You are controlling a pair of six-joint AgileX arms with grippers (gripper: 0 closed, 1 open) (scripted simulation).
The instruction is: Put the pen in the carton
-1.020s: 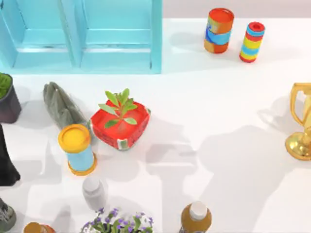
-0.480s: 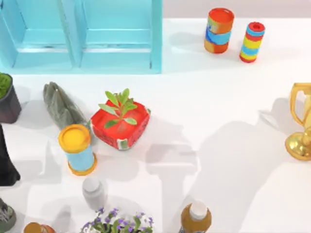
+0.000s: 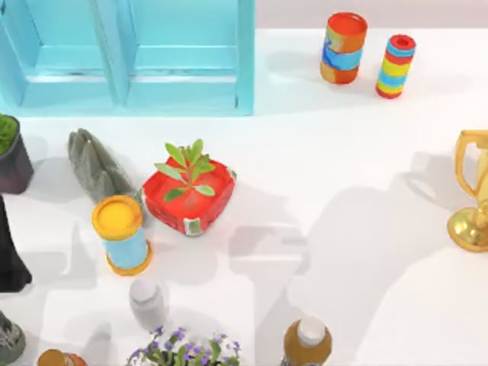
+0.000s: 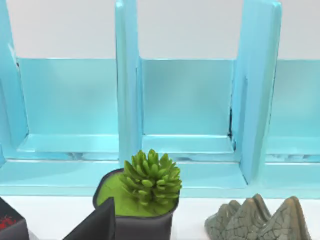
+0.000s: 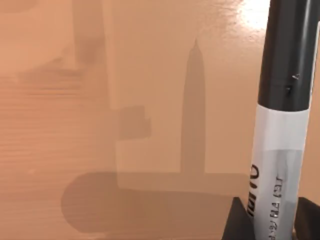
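Gripper fingers appear nowhere over the white table [image 3: 343,168] from above or before the blue carton [image 4: 187,100] in the left wrist view, while the right gripper [image 5: 267,220] pinches the light, stiff, slick-looking pen [image 5: 280,120] low on its printed barrel.

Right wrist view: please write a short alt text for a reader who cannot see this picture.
A pen with a black upper part and a grey-white printed barrel stands upright between the dark fingers of the right gripper, which clamp its lower end. Behind it is a light brown wood-grain surface with soft shadows, one tall and pointed.
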